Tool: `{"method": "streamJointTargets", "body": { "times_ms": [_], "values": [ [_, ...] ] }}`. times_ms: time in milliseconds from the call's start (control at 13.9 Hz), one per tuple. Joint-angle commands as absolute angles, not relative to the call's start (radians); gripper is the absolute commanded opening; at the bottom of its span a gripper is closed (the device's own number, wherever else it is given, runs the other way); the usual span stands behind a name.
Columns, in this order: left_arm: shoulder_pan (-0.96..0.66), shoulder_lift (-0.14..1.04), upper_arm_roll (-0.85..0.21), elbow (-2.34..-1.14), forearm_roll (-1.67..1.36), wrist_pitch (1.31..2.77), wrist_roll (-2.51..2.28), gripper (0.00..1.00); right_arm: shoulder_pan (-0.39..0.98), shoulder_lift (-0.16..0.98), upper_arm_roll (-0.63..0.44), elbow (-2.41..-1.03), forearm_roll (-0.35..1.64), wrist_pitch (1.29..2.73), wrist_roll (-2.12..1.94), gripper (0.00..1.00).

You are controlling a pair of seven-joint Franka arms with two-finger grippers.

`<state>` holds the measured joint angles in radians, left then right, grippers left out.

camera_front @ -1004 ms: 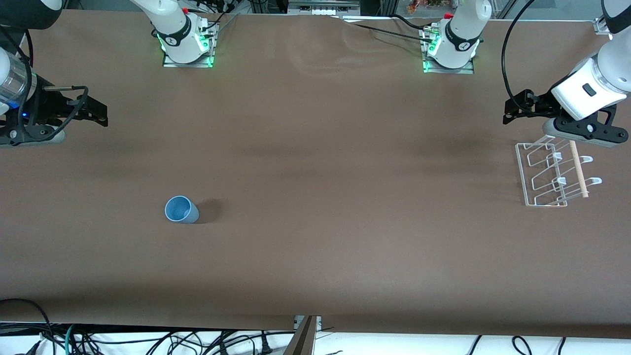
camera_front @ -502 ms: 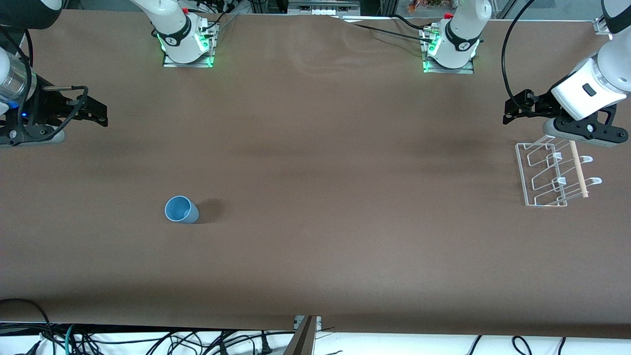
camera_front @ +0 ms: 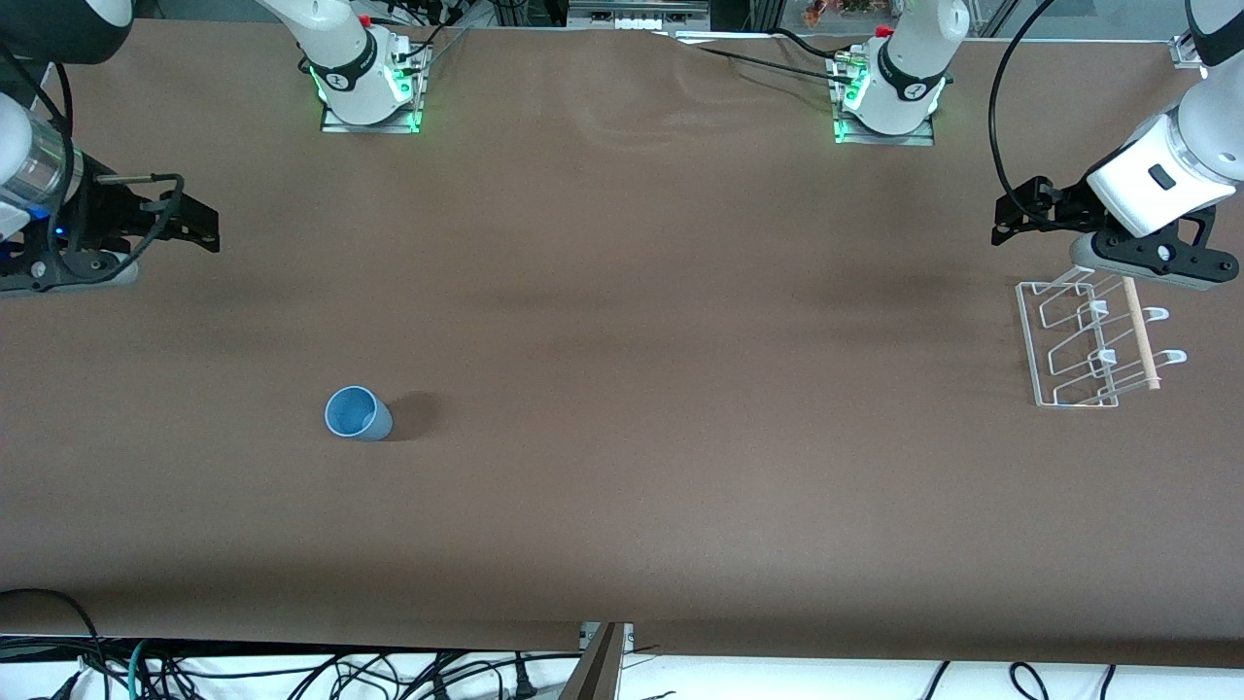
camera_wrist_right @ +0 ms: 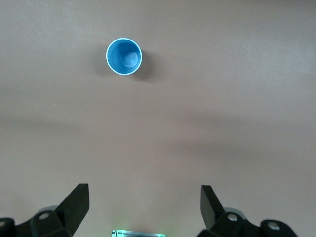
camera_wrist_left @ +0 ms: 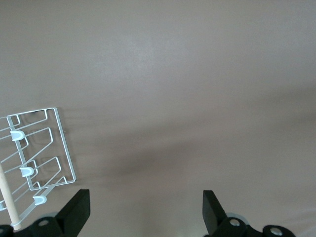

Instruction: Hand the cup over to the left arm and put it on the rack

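Observation:
The light-blue cup (camera_front: 358, 413) stands upright on the brown table toward the right arm's end, and it also shows in the right wrist view (camera_wrist_right: 124, 56). My right gripper (camera_front: 206, 224) hangs open and empty over bare table at that end, well apart from the cup; its jaws show wide apart in the right wrist view (camera_wrist_right: 143, 200). The white wire rack (camera_front: 1079, 345) with its wooden dowel (camera_front: 1140, 332) lies at the left arm's end and shows in the left wrist view (camera_wrist_left: 42, 153). My left gripper (camera_front: 1006, 226) hangs open and empty over the table beside the rack, also seen in its wrist view (camera_wrist_left: 145, 210).
The two arm bases with green lights (camera_front: 369, 92) (camera_front: 886, 97) stand along the table's edge farthest from the front camera. Loose cables (camera_front: 292, 671) hang past the table's edge nearest that camera. Bare table lies between cup and rack.
My right gripper has shifted slightly toward the middle of the table. The cup, the rack and the left arm have not moved.

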<state>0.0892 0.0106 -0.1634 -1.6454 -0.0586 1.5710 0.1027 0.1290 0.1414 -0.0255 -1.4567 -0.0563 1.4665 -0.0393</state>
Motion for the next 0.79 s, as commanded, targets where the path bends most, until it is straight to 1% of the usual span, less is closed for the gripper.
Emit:
{"method": "streamJointTargets", "body": {
  "times_ms": [0, 215, 359, 717],
  "values": [
    [0.084, 0.015, -0.167, -1.629, -0.038, 1.569, 0.095, 1.0, 0.135, 0.173, -0.02, -1.431, -0.083, 1.474, -0.04, 1.0],
    [0.084, 0.014, -0.167, -1.629, -0.04, 1.569, 0.094, 1.0, 0.137, 0.213, -0.02, -1.454, -0.094, 1.538, -0.043, 1.0],
    [0.084, 0.015, -0.166, -1.629, -0.038, 1.571, 0.095, 1.0, 0.13, 0.268, -0.02, -1.517, -0.095, 1.627, -0.043, 1.0],
    [0.087, 0.015, -0.164, -1.629, -0.04, 1.572, 0.095, 1.0, 0.123, 0.346, -0.02, -1.647, -0.08, 1.912, -0.048, 1.0]
  ]
}}
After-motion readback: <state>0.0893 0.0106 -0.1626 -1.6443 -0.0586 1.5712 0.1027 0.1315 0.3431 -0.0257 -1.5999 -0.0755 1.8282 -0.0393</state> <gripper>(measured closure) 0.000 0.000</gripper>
